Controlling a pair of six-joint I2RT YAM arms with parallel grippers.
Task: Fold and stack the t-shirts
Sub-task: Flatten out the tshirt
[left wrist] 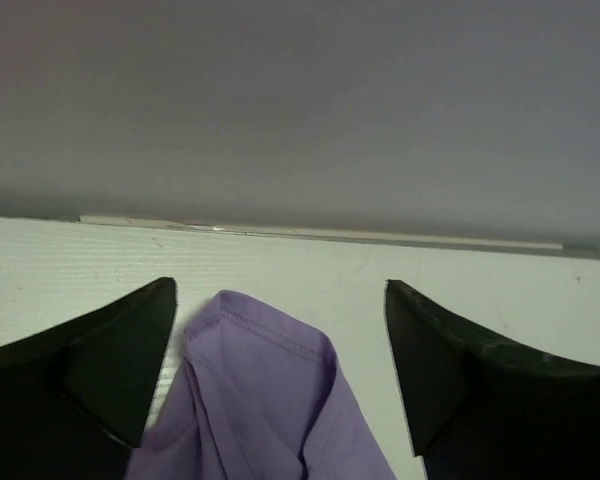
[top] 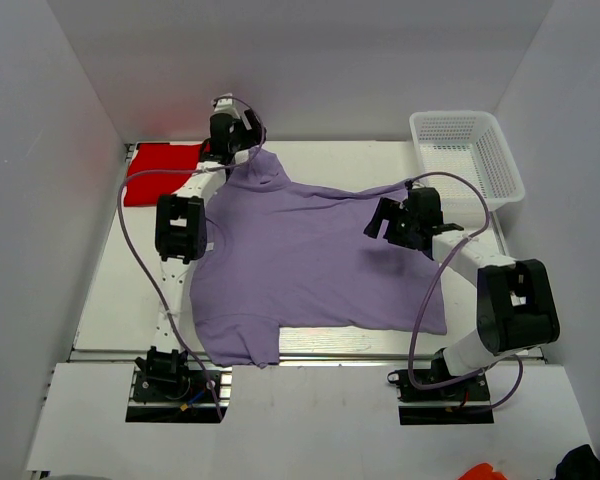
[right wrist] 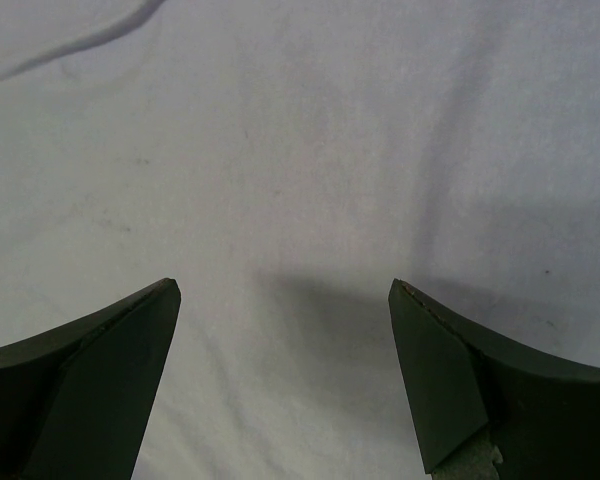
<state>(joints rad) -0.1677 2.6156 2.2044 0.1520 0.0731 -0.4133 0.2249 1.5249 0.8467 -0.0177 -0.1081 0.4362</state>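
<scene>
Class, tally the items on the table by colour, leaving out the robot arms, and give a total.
Purple: 1, the spread t-shirt
Red: 1, the folded t-shirt
White: 1, the mesh basket
Total: 3

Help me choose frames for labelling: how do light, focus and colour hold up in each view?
Top external: even light, sharp, only soft shadows on the lavender shirt. Left wrist: the shirt's tip is crisp, the left gripper near-black and featureless, the wall behind dim. Right wrist: the shirt washes out to pale grey, with a soft shadow between the open fingers of the right gripper.
</scene>
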